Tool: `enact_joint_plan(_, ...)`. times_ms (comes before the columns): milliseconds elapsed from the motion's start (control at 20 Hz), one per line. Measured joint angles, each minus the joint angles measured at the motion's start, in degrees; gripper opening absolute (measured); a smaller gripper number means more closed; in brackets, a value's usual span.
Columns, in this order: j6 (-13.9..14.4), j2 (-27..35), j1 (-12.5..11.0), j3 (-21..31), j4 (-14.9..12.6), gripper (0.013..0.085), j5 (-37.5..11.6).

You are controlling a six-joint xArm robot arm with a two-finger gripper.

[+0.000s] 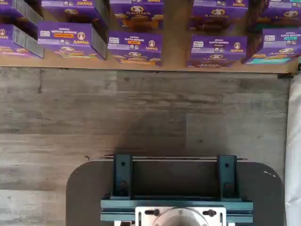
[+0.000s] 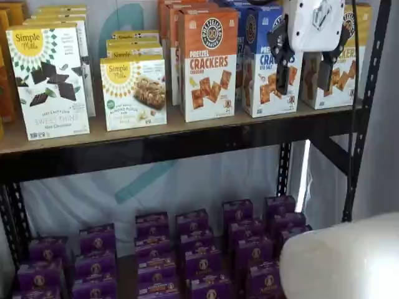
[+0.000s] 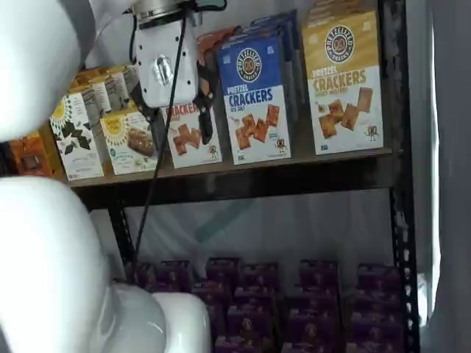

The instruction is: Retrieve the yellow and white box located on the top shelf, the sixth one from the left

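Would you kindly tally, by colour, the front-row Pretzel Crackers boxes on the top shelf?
Orange box: 1
Blue box: 1
Yellow and white box: 1
Total: 3

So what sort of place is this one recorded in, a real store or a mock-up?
Probably a mock-up retail shelf in a lab, not a real store: one black metal rack with the top shelf holding cracker boxes, including the yellow and white box, purple boxes below, and plain sheeting behind.
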Motion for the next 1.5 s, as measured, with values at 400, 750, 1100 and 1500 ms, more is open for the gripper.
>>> enact_joint_plan(400,-2.12,-1.38,-3.42,1.29,3.55,0.0850,-1.99)
enact_joint_plan(750,-2.69,-1.71,-1.78,2.22,-2.40,0.0850,-4.56)
enact_joint_plan(1100,-7.79,-1.27,-5.39,3.77,-10.10,0.0850,-11.23)
enact_joint_plan(1500,-16.83,1.84,-16.56,3.78,-9.36,0.0850,-22.48)
